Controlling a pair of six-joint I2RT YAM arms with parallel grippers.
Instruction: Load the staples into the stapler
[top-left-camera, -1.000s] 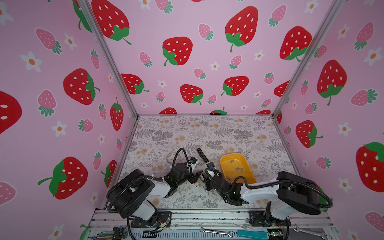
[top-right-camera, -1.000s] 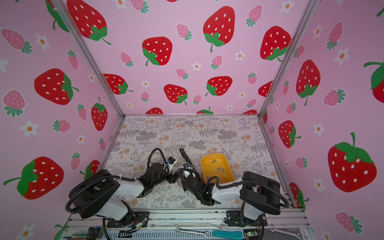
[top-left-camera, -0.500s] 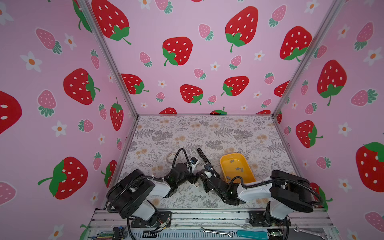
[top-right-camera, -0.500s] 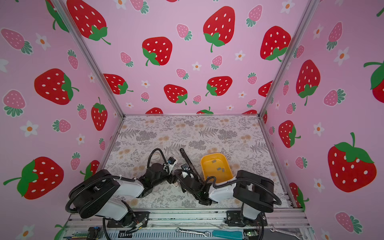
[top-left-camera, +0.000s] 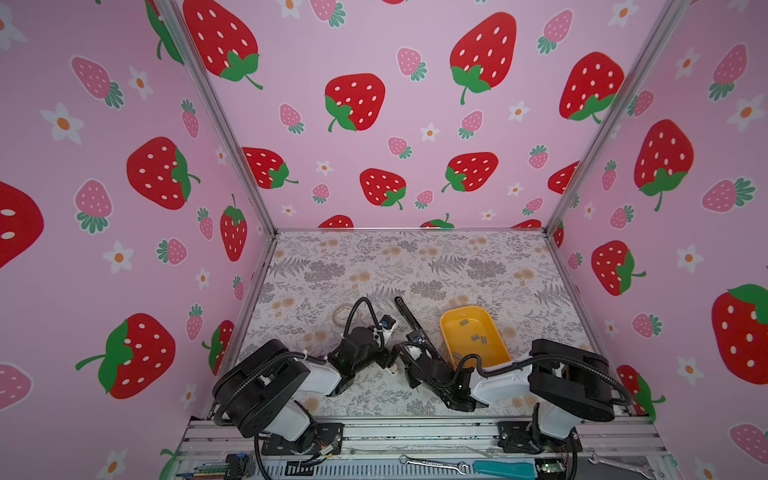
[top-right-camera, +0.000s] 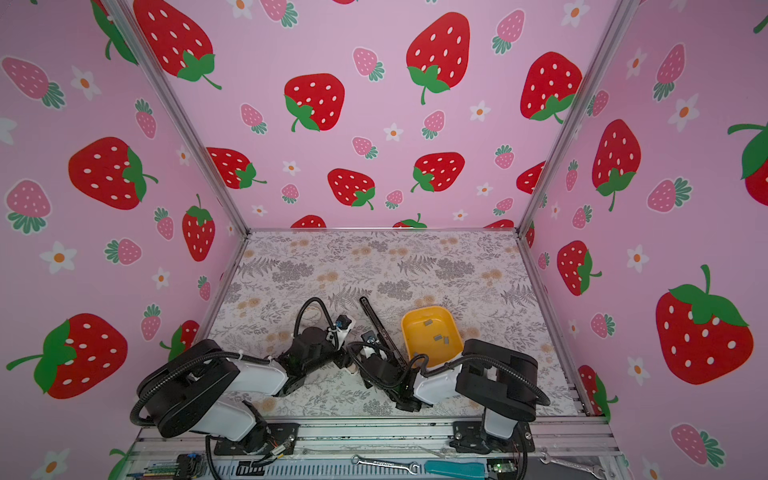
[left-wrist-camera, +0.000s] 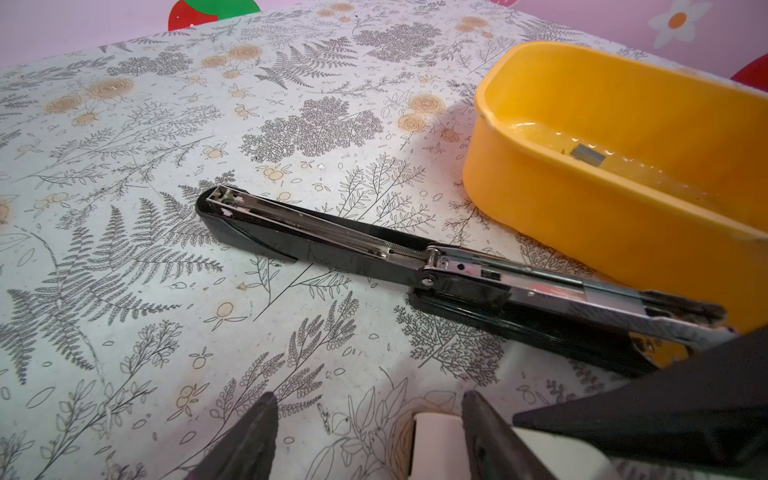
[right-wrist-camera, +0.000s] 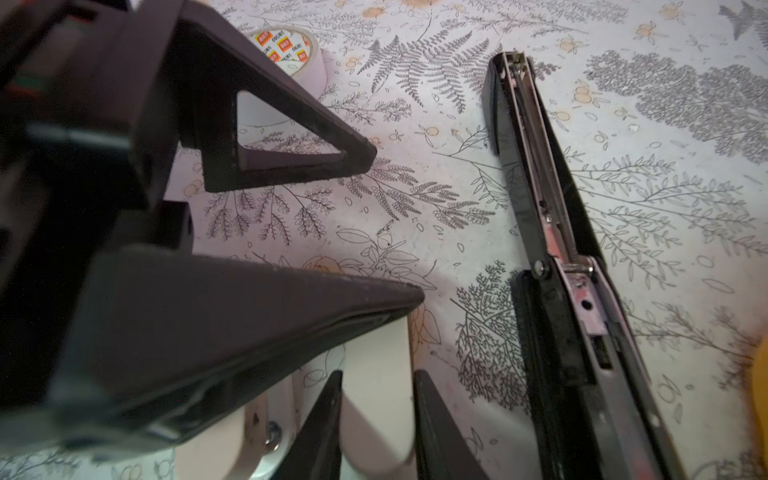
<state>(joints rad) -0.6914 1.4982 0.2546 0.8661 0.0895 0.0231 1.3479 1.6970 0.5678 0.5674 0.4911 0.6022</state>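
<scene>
Two arms meet low in the middle of both top views, over the floral table cover (top-left-camera: 415, 266).

Stapler (top-left-camera: 409, 318): black, folded out flat on the cover just above the wrists, running from upper left to lower right. Its lower end goes under the right wrist in both top views. In the left wrist view its metal magazine channel (left-wrist-camera: 540, 291) faces up, and a dark finger cuts off the near end.

Staples (top-left-camera: 476, 338): small grey strips lying loose in the yellow tray (top-left-camera: 444, 332), right of the stapler and apart from it. I count four in a top view. The left wrist view shows only one (left-wrist-camera: 588, 156); the tray wall hides the rest.

Left gripper (left-wrist-camera: 370, 399): fingers stand well apart with bare cover between them. A white object (left-wrist-camera: 436, 440) sits against one finger and fills only part of the gap. Nothing is clamped.

Right gripper (right-wrist-camera: 379, 374): the gap is narrow and the white object (right-wrist-camera: 378, 395) fills it. I cannot tell whether the pads press it. The frame edge cuts the object off, so its identity is unclear. In the top views it is only a pale patch (top-left-camera: 390, 368) between the wrists.

Tape roll (right-wrist-camera: 286, 45): upper left of the stapler in the top views (top-left-camera: 343, 316), half hidden by a cable there and by a left finger in the right wrist view.
</scene>
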